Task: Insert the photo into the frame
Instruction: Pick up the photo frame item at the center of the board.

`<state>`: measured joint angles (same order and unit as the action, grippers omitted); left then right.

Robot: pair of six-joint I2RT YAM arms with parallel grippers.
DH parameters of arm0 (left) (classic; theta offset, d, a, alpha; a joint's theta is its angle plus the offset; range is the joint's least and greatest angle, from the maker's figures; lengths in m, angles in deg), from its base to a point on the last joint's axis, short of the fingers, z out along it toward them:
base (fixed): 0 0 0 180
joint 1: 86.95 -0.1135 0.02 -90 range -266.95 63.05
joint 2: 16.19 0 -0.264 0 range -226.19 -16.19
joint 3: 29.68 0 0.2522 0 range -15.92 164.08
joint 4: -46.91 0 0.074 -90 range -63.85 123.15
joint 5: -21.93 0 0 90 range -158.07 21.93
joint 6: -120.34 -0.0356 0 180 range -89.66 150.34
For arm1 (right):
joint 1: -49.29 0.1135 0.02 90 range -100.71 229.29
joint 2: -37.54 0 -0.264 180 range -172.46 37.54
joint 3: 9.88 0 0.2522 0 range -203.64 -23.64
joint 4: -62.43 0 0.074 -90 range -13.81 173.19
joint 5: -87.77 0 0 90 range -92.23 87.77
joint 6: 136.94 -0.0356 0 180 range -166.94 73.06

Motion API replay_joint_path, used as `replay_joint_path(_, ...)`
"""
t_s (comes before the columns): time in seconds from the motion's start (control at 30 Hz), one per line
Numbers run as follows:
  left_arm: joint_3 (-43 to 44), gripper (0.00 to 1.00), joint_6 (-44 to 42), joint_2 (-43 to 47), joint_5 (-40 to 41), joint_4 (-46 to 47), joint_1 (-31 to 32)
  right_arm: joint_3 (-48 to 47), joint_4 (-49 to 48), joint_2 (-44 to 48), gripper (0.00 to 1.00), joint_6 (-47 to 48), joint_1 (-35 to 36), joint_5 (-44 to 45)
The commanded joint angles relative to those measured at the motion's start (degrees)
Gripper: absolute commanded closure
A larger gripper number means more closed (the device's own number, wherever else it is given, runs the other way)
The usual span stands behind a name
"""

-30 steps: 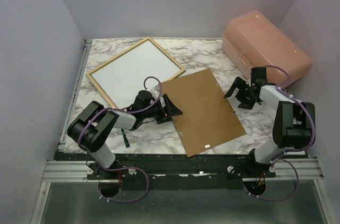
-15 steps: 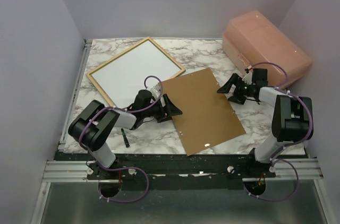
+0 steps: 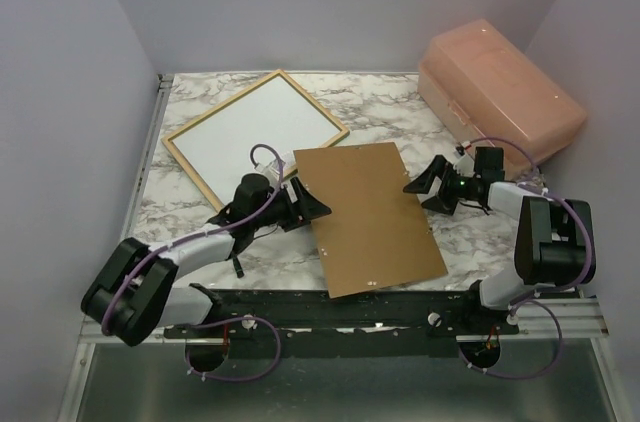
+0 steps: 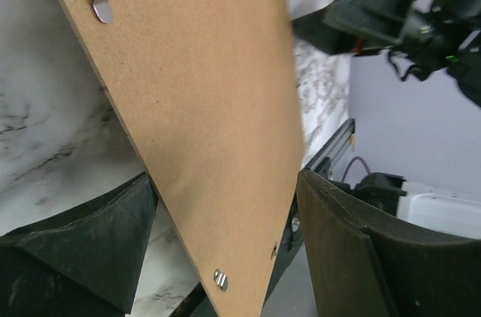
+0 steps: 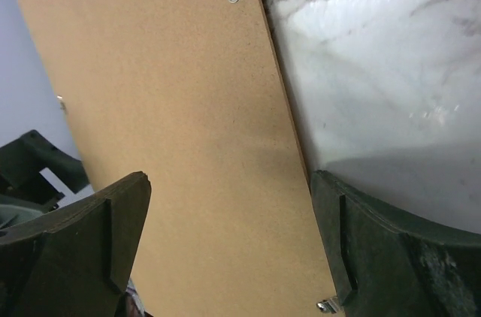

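Soft, even light; blurred close-ups

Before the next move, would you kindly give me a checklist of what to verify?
1. Left tool open at the brown rectangular backing board's left edge: ok.
2. Right tool open at its right edge: ok.
3. Pale wooden rectangular frame lying back up: ok.
4. White sheet inside it is the photo: cannot tell.
5. Board seated on the frame: not ok, lies beside it.

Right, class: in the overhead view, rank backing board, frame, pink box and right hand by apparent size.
Largest: backing board, though nearer the camera.
Next: frame and pink box: too alike to rank.
Smallest: right hand.
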<state>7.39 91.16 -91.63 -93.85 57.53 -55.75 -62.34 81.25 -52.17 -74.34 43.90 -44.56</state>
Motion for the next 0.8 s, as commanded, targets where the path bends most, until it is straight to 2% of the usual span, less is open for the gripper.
replay_joint_path(0.0, 2.44, 0.27, 1.02, 9.69, 0.59, -3.56, 1.5, 5.2, 11.84, 0.21, 0.04, -1.51, 1.3, -3.66)
replay_joint_path(0.13, 6.11, 0.27, -0.13, 15.78, 3.57, -15.0, 2.29, 6.6, 10.5, 2.12, 0.04, -2.86, 1.35, -5.54)
replay_joint_path(0.27, 7.14, 0.3, 0.41, 16.76, 3.96, -18.14, 2.52, 7.37, 10.1, 2.96, 0.04, -3.12, 1.41, -6.61)
replay_joint_path(0.4, 8.52, 0.47, 0.02, 14.68, 4.0, -19.59, 3.69, 8.28, 9.89, 3.53, 0.04, -3.04, 1.32, -7.16)
replay_joint_path(0.47, 10.95, 0.52, -1.42, 13.15, 5.24, -23.3, 4.73, 8.55, 9.8, 3.8, 0.04, -2.96, 1.41, -7.54)
replay_joint_path(0.77, 16.48, 0.98, -3.92, 14.61, 11.84, -37.22, 6.49, 6.75, 11.97, 4.67, 0.04, -1.89, 1.38, -7.59)
